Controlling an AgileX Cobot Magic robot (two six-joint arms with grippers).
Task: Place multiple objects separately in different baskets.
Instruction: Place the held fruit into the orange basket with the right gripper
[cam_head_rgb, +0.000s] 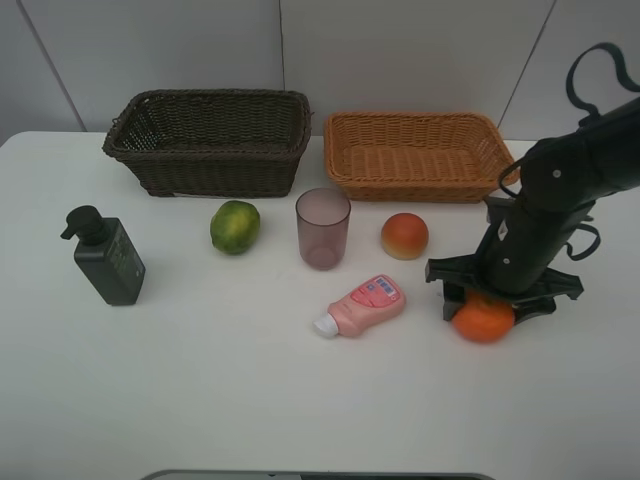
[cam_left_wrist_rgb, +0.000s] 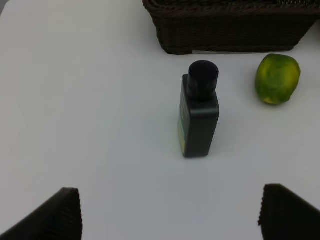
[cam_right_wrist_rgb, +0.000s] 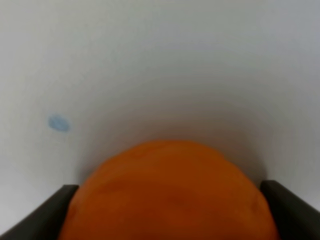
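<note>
On the white table at the right lies the orange (cam_head_rgb: 484, 322), and my right gripper (cam_head_rgb: 490, 298) has come down over it. In the right wrist view the orange (cam_right_wrist_rgb: 170, 195) fills the gap and both fingers (cam_right_wrist_rgb: 55, 210) press against its sides. My left gripper (cam_left_wrist_rgb: 170, 215) is open with nothing in it, held up and pointing toward the dark green pump bottle (cam_left_wrist_rgb: 198, 117). That bottle (cam_head_rgb: 108, 257) stands at the left. The green fruit (cam_head_rgb: 235, 227), mauve cup (cam_head_rgb: 323, 228), peach-like fruit (cam_head_rgb: 405, 236) and lying pink bottle (cam_head_rgb: 365, 305) are in the middle. The dark brown basket (cam_head_rgb: 210, 150) and tan basket (cam_head_rgb: 415, 178) sit behind.
Both baskets hold nothing that I can see. The green fruit (cam_left_wrist_rgb: 278, 79) and a corner of the dark basket (cam_left_wrist_rgb: 230, 30) lie just beyond the pump bottle. A white wall stands behind the table.
</note>
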